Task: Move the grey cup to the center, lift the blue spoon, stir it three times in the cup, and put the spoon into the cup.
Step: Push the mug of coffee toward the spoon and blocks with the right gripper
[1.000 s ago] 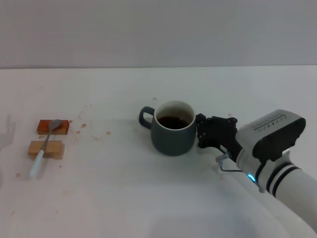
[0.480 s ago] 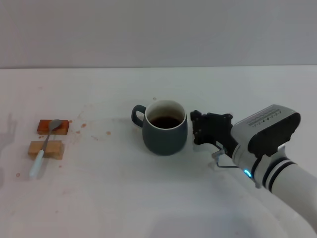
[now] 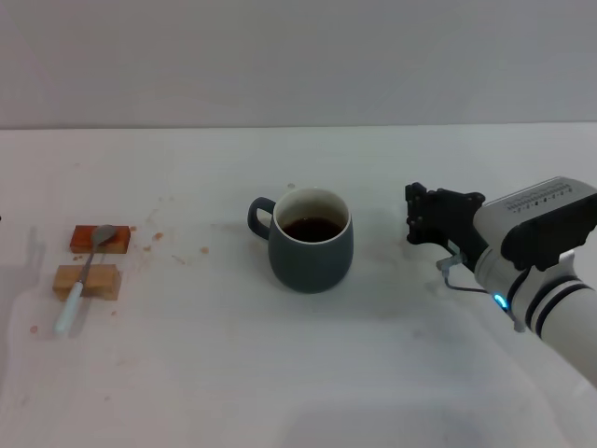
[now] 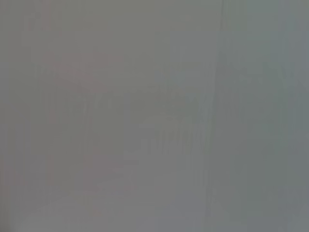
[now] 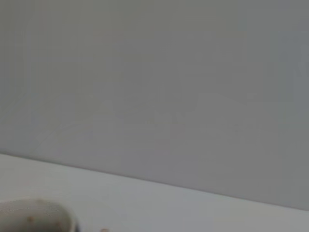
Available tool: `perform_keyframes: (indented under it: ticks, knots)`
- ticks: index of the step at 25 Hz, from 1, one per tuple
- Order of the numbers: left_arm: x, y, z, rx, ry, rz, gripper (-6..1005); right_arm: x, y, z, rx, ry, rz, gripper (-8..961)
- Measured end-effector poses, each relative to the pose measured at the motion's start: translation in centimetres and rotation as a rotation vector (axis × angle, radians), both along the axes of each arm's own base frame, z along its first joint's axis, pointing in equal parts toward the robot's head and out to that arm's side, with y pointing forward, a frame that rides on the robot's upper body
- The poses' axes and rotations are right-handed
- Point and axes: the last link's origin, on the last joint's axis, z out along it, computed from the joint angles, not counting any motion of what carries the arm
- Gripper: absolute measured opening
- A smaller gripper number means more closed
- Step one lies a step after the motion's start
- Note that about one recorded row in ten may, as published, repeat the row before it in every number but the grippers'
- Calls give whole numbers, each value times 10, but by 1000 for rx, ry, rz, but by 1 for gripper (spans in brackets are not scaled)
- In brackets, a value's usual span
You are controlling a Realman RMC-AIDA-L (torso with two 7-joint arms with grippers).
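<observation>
The rounded dark blue-grey ceramic cup (image 3: 311, 241) of dark liquid is seen mid-table. The black right gripper (image 3: 422, 215) is held apart on its right, empty; its opening cannot be told. The slim pale-handled metal spoon (image 3: 84, 277) is rested across two wooden blocks (image 3: 87, 280) far left.

From my head camera the right gripper (image 3: 416, 217) at three o'clock is dark, its opening unclear. My right wrist camera catches only a sliver of the cup (image 5: 34, 215), cut off at the edge. My left wrist camera gives me blank grey.
</observation>
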Motion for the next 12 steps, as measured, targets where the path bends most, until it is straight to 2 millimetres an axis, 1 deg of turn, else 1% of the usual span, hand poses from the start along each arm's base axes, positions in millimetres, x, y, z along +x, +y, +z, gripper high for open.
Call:
perform_keyframes:
  ticks: [2, 3, 7, 11, 12]
  knots:
    - [2, -6, -1, 6, -17, -7, 686, 2, 2, 3, 10, -3, -6, 32]
    - [4, -14, -2, 10, -36, -7, 685, 4, 4, 5, 18, -8, -10, 32]
    - [7, -20, -5, 2, -54, -6, 685, 6, 7, 8, 26, -20, -12, 32]
    - [10, -18, -6, -7, -41, -7, 684, 9, 9, 12, 39, -24, -21, 33]
    - [12, 1, -8, -35, -23, -3, 684, 10, 9, 14, 42, -26, -23, 33]
